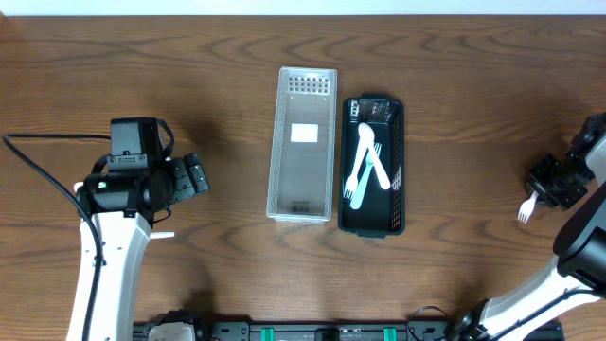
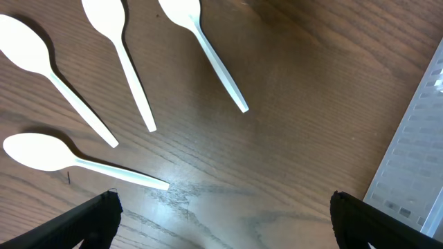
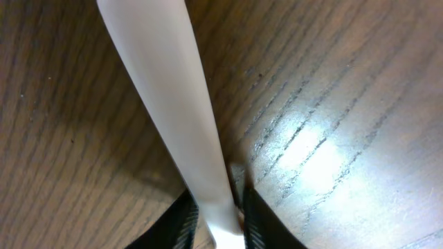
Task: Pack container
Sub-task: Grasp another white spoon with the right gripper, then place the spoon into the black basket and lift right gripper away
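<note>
Within right hand (image 3: 216, 220), white fork (image 3: 163, 90)

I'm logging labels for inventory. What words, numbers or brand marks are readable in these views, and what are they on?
No text is readable.
In the clear bin, a white sticker: too small to read.
On the spoons and the fork: no print visible.
</note>
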Motion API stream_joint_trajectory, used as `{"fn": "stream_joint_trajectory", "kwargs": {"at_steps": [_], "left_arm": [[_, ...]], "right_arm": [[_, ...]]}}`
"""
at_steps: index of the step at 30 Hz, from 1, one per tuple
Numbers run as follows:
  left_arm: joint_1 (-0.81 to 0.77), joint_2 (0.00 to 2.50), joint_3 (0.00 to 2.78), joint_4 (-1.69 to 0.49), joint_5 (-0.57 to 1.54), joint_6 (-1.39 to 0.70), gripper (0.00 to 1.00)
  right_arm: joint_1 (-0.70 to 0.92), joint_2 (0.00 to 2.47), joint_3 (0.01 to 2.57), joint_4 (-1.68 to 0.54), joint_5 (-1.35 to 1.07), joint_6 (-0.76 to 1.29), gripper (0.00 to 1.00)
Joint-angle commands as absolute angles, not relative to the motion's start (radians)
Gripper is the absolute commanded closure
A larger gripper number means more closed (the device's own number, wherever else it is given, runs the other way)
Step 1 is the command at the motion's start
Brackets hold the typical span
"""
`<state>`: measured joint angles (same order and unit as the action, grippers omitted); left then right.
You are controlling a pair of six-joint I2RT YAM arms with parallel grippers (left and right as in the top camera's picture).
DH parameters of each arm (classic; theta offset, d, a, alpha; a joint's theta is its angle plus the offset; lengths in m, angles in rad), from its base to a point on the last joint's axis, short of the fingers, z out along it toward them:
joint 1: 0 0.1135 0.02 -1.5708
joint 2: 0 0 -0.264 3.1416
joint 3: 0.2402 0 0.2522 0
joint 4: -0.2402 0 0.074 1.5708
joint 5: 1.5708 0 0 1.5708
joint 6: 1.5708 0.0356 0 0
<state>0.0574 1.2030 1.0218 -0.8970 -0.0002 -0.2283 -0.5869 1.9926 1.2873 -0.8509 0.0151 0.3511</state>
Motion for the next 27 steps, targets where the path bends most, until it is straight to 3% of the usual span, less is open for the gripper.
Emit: {"fn": "stream_joint_trajectory", "kwargs": {"at_steps": [1, 13, 21, 27], "left_arm": [[0.062, 1.208, 1.044, -0.900, -0.009, -0.212, 0.02], [0.062, 1.208, 1.044, -0.900, -0.009, -0.212, 0.02], [0.062, 1.208, 1.044, -0.900, -0.009, -0.212, 0.02], [0.062, 1.208, 1.044, -0.900, -0.009, -0.212, 0.02]], "right_arm": [[-0.588, 2.016, 1.281, -0.854, 0.013, 0.350, 0.83], [-0.492, 1.894, 1.313, -0.856, 0.006, 0.320, 0.89], [-0.175, 1.656, 1.388, -0.867, -0.031, 0.245, 0.89], [0.104, 1.631, 1.400, -0.873, -0.031, 0.260, 0.87]]}}
